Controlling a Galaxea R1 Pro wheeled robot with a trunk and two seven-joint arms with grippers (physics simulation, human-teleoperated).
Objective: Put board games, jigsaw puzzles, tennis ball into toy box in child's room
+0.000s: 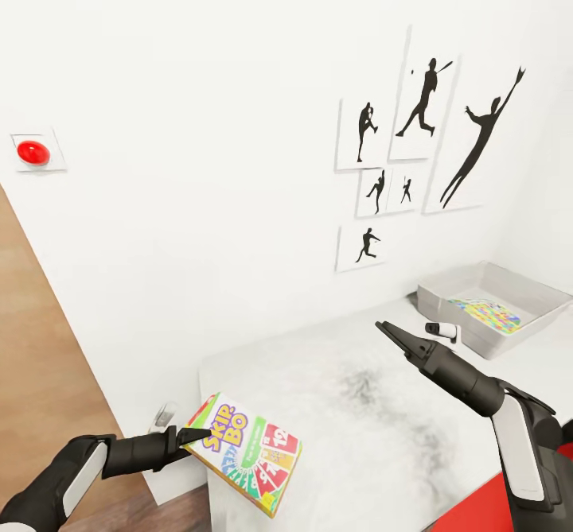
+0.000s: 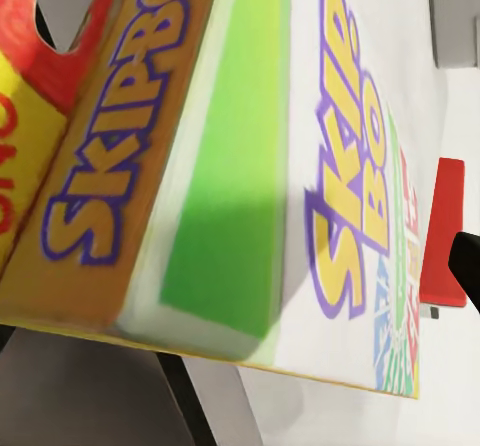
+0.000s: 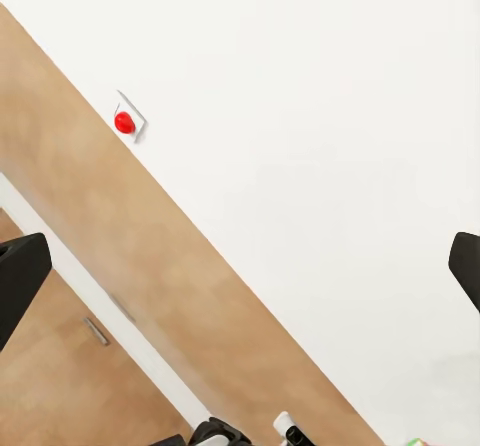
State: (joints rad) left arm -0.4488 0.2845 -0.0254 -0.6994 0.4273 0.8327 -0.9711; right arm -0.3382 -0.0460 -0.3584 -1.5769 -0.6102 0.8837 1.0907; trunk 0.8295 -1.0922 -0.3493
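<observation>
One board game, the Skip-Bo box, is clamped by the left gripper over the table edge. Right gripper hovers empty, fingers spread. Toy box holds a jigsaw puzzle.

The board game has a white lid with purple-outlined yellow lettering, a green stripe, a yellow edge, red number cards and a rainbow fan of stripes; its side is orange-brown with yellow letters. The desk is white, smudged with grey-black speckling. The toy box is light grey — inside it a jigsaw puzzle in yellow, pink, blue and green interlocking pieces. The wall pictures show black silhouettes on white. A wall button is bright red. The left tool is black.
</observation>
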